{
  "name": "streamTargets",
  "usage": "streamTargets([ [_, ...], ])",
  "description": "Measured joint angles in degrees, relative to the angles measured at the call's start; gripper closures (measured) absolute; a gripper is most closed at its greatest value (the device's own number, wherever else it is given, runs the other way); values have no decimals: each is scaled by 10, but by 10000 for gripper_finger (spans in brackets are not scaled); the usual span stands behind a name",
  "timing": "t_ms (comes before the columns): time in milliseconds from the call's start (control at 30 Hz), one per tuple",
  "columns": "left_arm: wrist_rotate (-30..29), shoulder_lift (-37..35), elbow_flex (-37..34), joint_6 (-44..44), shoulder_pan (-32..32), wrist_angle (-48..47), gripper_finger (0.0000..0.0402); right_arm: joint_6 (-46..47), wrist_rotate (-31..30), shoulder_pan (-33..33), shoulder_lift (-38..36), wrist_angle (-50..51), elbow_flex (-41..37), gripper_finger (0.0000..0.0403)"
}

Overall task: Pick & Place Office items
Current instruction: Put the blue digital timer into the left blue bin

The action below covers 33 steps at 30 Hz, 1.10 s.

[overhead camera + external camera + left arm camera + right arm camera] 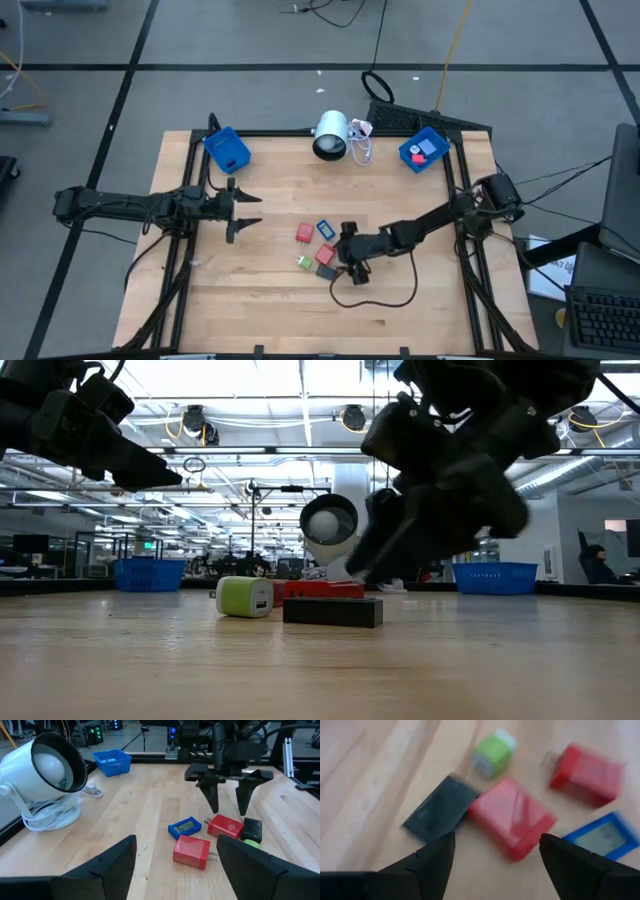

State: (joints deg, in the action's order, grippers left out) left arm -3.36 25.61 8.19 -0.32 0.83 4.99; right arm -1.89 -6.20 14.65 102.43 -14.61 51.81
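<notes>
Several small office items lie flat on the wooden table near its middle: two red blocks (304, 233) (326, 255), a blue one (326, 229), a green one (304, 262) and a dark grey one (325, 271). My right gripper (345, 256) hovers open just right of them, fingers pointing down. Its wrist view shows the dark grey piece (440, 809), a red block (512, 817), the green piece (493, 751), the other red block (587, 766) and the blue piece (602, 836) past the open fingers (497, 840). My left gripper (250, 210) waits open, left of the cluster and above the table.
A blue bin (227, 150) stands at the far left corner. Another blue bin (425, 150) at the far right holds small pieces. A white lamp (331, 137) with a coiled cable sits at the far edge between them. A black cable (380, 300) loops near the right arm.
</notes>
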Motion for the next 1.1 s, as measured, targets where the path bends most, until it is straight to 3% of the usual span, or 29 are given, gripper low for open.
streamTargets([
  [200, 0, 0, 0, 0, 0, 0, 137, -77, 37, -36, 0, -29, 0, 128],
  [467, 0, 0, 0, 0, 0, 0, 146, -73, 122, -69, 38, -70, -1, 130],
  [633, 0, 0, 0, 0, 0, 0, 140, -97, 129, -68, 71, -94, -1, 130],
  [1100, 0, 0, 0, 0, 0, 0, 120, -100, 137, -57, 47, -66, 0, 149],
])
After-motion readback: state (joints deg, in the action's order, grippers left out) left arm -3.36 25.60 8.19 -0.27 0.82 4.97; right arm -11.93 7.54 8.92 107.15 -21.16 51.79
